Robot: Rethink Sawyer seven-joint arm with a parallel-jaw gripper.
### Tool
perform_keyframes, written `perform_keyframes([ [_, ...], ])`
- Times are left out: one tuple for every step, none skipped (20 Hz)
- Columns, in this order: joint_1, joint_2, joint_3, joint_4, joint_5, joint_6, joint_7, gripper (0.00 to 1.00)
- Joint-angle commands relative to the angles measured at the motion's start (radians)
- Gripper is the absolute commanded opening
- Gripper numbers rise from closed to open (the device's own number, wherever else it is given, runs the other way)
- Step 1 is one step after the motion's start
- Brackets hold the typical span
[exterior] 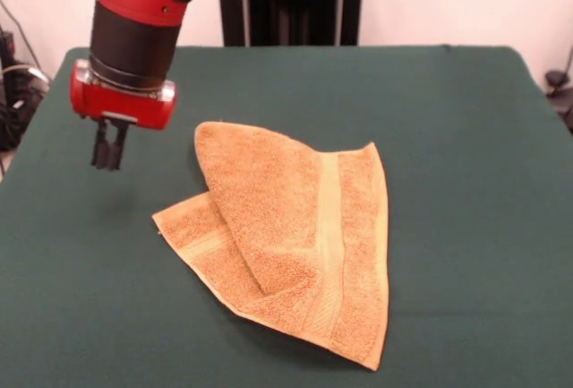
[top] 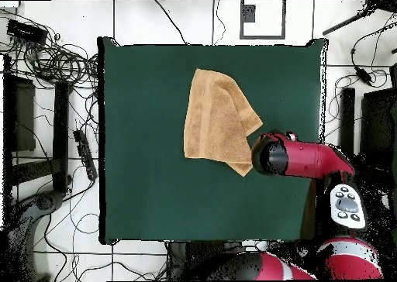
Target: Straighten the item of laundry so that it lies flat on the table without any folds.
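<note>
The item of laundry (exterior: pixel 304 236), an orange-tan terry towel, lies folded near the middle of the green table (exterior: pixel 457 137). A rounded flap is doubled over its left part, and a lower corner sticks out to the left beneath it. A woven band runs along its right part. My gripper (exterior: pixel 107 153) hangs to the left of the towel, just above the table, shut on nothing and clear of the cloth. In the overhead view the towel (top: pixel 217 120) lies on the table (top: pixel 147 178), and the arm's wrist (top: pixel 271 155) covers the gripper beside the towel's lower right corner.
Cables and dark equipment (top: pixel 54 62) lie on the floor beyond the table's left edge in the overhead view. The robot's red base (top: pixel 341 259) stands past the table's bottom right corner. Open green surface surrounds the towel on all sides.
</note>
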Motion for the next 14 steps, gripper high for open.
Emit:
perform_keyframes([
  [-0.093,0.026,0.308,0.196,0.116,0.063,0.077,0.0],
  [-0.116,0.023,0.335,0.213,0.126,0.053,0.079,0.0],
  [-0.14,0.021,0.362,0.231,0.139,0.045,0.082,0.0],
  [-0.161,0.021,0.386,0.247,0.15,0.046,0.083,0.0],
  [-0.179,0.026,0.411,0.253,0.162,0.055,0.079,0.0],
  [-0.202,0.03,0.438,0.265,0.167,0.053,0.071,0.0],
  [-0.216,0.036,0.458,0.269,0.176,0.066,0.064,0.0],
  [-0.226,0.037,0.47,0.275,0.184,0.078,0.065,0.0],
  [-0.23,0.037,0.477,0.276,0.191,0.087,0.07,0.0],
  [-0.227,0.035,0.476,0.274,0.197,0.1,0.076,0.0],
  [-0.226,0.034,0.474,0.275,0.199,0.105,0.079,0.0],
  [-0.226,0.034,0.476,0.274,0.202,0.11,0.081,0.0],
  [-0.226,0.034,0.475,0.274,0.208,0.121,0.083,0.0],
  [-0.229,0.035,0.477,0.276,0.215,0.127,0.089,0.0],
])
